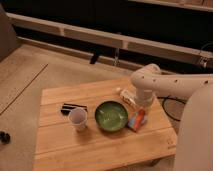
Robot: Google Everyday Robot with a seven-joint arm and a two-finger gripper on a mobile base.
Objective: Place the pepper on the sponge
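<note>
The orange-red pepper (141, 118) slants down with its lower end in the air in front of the light-blue sponge (133, 122), which lies on the wooden table (100, 145) just right of the green bowl. My gripper (144, 106) hangs from the white arm (150, 82) directly over the sponge. It is shut on the pepper's upper end. The arm's bulk hides the fingertips.
A green bowl (111, 116) sits mid-table, with a white cup (77, 119) to its left and a flat black object (73, 107) behind the cup. A white packet (127, 96) lies behind the bowl, close to the arm. The table's right edge runs just beyond the sponge.
</note>
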